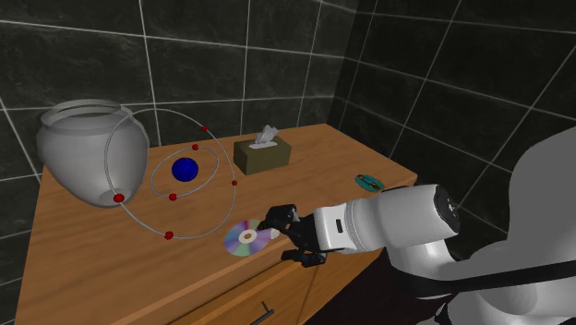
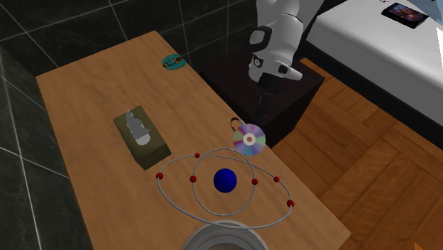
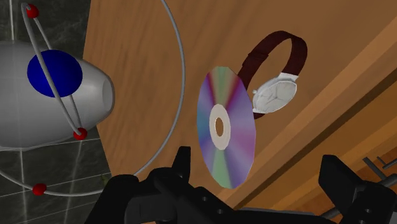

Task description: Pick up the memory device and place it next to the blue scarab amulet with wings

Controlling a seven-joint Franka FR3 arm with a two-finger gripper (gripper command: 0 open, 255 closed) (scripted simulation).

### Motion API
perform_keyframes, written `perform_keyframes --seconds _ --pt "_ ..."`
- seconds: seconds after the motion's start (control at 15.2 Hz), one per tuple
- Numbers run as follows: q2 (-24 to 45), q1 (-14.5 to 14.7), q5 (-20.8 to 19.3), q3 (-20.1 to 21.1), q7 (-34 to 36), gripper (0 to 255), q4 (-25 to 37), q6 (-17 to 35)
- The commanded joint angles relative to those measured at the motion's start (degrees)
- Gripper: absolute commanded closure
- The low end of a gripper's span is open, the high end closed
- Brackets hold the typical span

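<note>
Rainbow disc (image 1: 247, 238) flat on wooden surface (image 1: 92, 268) near its front edge, five o'clock of atom model (image 1: 185, 169) in shoulder view, wristwatch (image 3: 275, 95) just beside, jaws spread wide, close by, clasping nothing, teal amulet (image 1: 369, 182) at two o'clock, well apart

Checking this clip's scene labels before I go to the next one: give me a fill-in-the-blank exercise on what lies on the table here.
1. The ball at the middle of the atom model is coloured ____.
2. The thing lying right beside the disc on the wooden top is a ____.
3. The gripper near the disc is ____ and holds nothing.
Missing words: blue; wristwatch; open.
</note>
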Motion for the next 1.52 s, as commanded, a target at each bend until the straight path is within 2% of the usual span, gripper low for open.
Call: perform_keyframes --seconds 0.0,0.2,0.26,0.86,1.19,1.45 --pt "0.1 -0.3 0.2 0.3 -0.1 0 0.0 0.1" --pt "0.1 -0.2 0.1 0.3 -0.1 0 0.0 0.1" --pt "0.1 -0.2 0.1 0.3 -0.1 255 0.0 0.1" --pt "0.1 -0.3 0.2 0.3 -0.1 255 0.0 0.1" --pt "-0.6 12.0 -8.7 -15.0 4.0 255 1.2 -6.6" --pt "-0.9 23.0 -15.9 -27.8 7.3 255 2.6 -12.7"
